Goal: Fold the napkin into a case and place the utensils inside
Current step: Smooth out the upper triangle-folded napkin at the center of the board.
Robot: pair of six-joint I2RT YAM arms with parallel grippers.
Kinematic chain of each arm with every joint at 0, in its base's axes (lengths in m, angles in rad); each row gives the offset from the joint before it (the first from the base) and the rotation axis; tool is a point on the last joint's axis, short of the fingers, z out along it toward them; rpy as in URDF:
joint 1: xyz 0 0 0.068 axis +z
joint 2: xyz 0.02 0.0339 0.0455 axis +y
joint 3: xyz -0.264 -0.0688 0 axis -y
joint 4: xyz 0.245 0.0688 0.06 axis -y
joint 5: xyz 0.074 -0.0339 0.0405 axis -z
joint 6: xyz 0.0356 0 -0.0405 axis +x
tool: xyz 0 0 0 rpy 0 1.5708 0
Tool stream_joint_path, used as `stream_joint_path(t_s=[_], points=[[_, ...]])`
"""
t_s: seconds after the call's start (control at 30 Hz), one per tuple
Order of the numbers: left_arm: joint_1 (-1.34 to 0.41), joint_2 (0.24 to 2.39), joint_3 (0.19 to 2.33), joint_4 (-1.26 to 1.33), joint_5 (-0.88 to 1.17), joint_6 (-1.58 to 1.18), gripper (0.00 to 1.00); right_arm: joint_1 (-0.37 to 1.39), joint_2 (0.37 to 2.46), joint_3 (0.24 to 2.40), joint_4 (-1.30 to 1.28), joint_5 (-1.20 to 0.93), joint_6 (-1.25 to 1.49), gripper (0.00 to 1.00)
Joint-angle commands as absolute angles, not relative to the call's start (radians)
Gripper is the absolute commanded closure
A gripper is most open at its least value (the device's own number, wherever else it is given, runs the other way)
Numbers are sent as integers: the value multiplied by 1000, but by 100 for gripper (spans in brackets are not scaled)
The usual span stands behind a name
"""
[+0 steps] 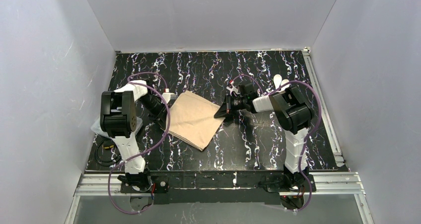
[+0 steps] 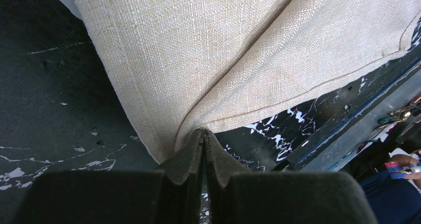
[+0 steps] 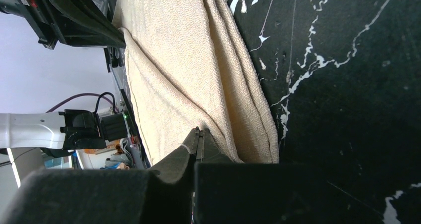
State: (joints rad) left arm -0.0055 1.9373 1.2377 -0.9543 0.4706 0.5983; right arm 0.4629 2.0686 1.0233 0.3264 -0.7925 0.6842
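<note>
fold step | left gripper (image 2: 203, 135) pinched napkin (image 1: 196, 118) at 9 o'clock | right gripper (image 3: 198, 133) pinched 3 o'clock corner | needed even paired travel, taut cloth, aligned edges

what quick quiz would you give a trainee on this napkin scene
1. True or false: the left jaws and the right jaws are both shut on the napkin.
2. In the top view, the right jaws pinch the napkin's: A right corner, B near edge, C left corner.
3. Fill in: under the napkin is a black table veined with ____.
Key: 1 true; 2 A; 3 white.
</note>
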Motion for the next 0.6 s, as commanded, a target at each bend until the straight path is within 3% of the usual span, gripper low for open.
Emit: stream_joint_path(t_s=[0.0, 0.37, 0.57], points=[[-2, 1954, 1245, -941, 420, 565, 96, 455, 2093, 992, 285, -745, 653, 99], [28, 1961, 1202, -929, 401, 564, 96, 453, 2092, 1007, 274, -715, 646, 99], [32, 1876, 1285, -1003, 489, 558, 92, 453, 2087, 1043, 226, -718, 629, 99]])
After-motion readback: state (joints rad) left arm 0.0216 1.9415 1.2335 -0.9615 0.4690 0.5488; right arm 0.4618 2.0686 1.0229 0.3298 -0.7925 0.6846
